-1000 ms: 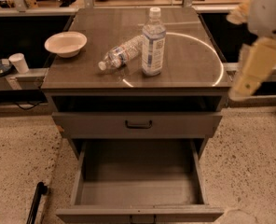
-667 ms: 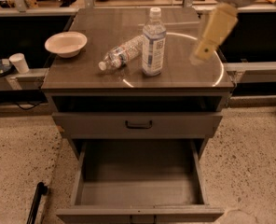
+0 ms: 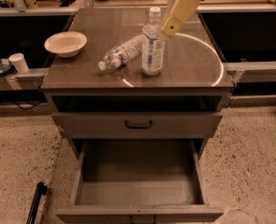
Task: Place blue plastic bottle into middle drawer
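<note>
**Arm swings in over the desk, closing on the bottle**

The middle drawer [image 3: 138, 190], nearest the camera at 6 o'clock, stands pulled out and bare inside, as it did a second ago, ready to receive. Above it the shallow drawer [image 3: 138, 124] is shut. On the desk [image 3: 194, 69] the blue bottle [image 3: 152, 50] stands upright with its cap on, unmoved; a slim bottle [image 3: 120, 53] lies on its side just beside it at 9 o'clock, and a bowl [image 3: 65, 43] sits farther out the same way.

What has changed is the arm. A second ago it hung off the desk's 3 o'clock edge; now the gripper [image 3: 169, 31] has come across and hangs just beside the bottle's shoulder, at 1 o'clock of it. The bottle lies at 7 o'clock of the gripper, close by, though contact cannot be made out. How far the gripper is open cannot be told; it appears to hold nothing. Judged from this, the reach is nearly done, and the grasp, the lift and the drop into the drawer all remain.
</note>
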`<state>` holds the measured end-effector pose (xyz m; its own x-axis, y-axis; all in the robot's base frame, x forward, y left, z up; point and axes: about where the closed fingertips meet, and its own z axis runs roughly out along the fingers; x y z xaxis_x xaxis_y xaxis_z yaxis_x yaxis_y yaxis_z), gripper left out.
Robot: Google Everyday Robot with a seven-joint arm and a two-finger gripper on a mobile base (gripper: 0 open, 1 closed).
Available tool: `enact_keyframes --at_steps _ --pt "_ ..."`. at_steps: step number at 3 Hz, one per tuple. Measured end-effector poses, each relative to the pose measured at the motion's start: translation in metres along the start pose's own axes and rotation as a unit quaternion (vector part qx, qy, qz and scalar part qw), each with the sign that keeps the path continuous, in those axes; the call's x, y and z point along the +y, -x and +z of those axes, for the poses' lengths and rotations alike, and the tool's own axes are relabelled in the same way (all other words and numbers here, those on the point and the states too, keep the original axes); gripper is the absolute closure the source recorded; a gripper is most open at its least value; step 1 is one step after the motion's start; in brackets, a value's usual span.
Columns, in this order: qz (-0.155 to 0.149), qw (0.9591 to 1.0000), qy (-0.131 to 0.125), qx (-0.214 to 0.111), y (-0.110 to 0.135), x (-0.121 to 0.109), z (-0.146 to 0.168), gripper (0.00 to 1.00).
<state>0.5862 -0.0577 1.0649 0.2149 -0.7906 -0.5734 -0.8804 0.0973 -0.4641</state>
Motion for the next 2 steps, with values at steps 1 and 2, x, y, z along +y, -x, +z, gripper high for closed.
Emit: enact_keyframes --at_steps 1,2 --pt "0.01 0.9998 -0.005 0.016 -0.002 -0.007 0.007 0.0" --pt "0.044 0.9977 -0.037 0.034 -0.027 -0.022 0.018 0.0"
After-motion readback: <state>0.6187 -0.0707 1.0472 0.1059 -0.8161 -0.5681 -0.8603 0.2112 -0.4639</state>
